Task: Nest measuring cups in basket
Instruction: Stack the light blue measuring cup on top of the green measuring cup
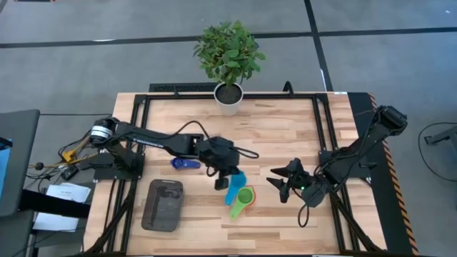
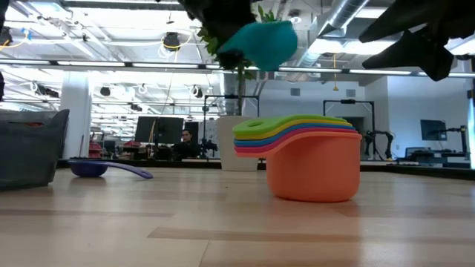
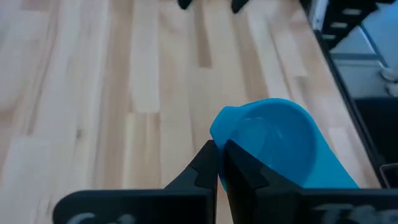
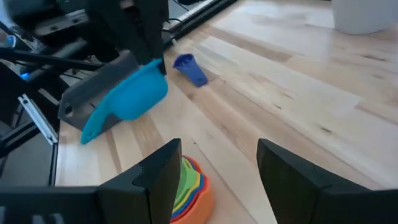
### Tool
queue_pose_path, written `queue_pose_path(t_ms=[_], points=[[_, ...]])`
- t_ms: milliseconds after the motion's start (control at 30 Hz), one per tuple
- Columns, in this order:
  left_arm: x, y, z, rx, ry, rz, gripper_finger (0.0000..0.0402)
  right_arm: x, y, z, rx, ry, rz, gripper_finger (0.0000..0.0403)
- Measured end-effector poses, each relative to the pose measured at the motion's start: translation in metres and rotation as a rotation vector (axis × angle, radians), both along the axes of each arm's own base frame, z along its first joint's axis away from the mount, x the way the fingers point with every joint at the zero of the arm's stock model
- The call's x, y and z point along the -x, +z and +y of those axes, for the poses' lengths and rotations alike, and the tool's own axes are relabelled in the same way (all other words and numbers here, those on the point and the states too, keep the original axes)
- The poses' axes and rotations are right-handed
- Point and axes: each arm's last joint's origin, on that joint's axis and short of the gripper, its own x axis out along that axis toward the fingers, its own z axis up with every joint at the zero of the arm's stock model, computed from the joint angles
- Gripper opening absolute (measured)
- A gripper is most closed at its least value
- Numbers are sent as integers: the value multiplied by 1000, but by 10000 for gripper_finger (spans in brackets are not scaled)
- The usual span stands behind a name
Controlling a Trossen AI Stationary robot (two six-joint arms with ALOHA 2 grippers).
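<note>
My left gripper point(image 1: 226, 178) is shut on the light blue cup point(image 1: 235, 187), held in the air just beside and above a nested stack of cups point(image 1: 243, 200). The stack has green on top and orange at the bottom point(image 2: 304, 159) and stands on the table. The lifted cup also shows in the low view point(image 2: 263, 43). A dark blue cup point(image 1: 184, 163) lies on the table farther left. The dark grey basket point(image 1: 163, 204) stands near the front left. My right gripper point(image 1: 280, 184) is open and empty, right of the stack, with its fingers pointing toward it point(image 4: 217, 180). My left gripper pinches the light blue cup's wall at the rim point(image 3: 217, 134), on the side away from its handle, one finger seemingly inside the bowl and one outside. The fingers come from above. The cup is lifted clear and tilted, its handle point(image 4: 93, 127) hanging lower.
A white plant pot point(image 1: 228, 96) stands at the table's far edge. Black frame rails point(image 1: 325, 143) run along both sides of the tabletop. Bare wood lies in front of the stack and between the stack and the basket.
</note>
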Motion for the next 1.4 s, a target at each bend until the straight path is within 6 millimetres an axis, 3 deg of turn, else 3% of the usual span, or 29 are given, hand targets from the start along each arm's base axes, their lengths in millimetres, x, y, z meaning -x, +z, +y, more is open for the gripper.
queue_pose_path(t_ms=[333, 600, 900, 1400], points=[[-28, -28, -18, 20, -85, 0, 2, 2, 1, 5, -33, 10, -23, 234], [-39, -46, -22, 49, -133, 5, 2, 1, 6, 7, -49, 18, -42, 234], [-43, -64, -25, 69, -155, 63, 2, -1, 7, 7, -63, 29, -39, 234], [-42, -67, -24, 90, -117, 91, 18, 0, 6, 7, -45, 41, -28, 234]])
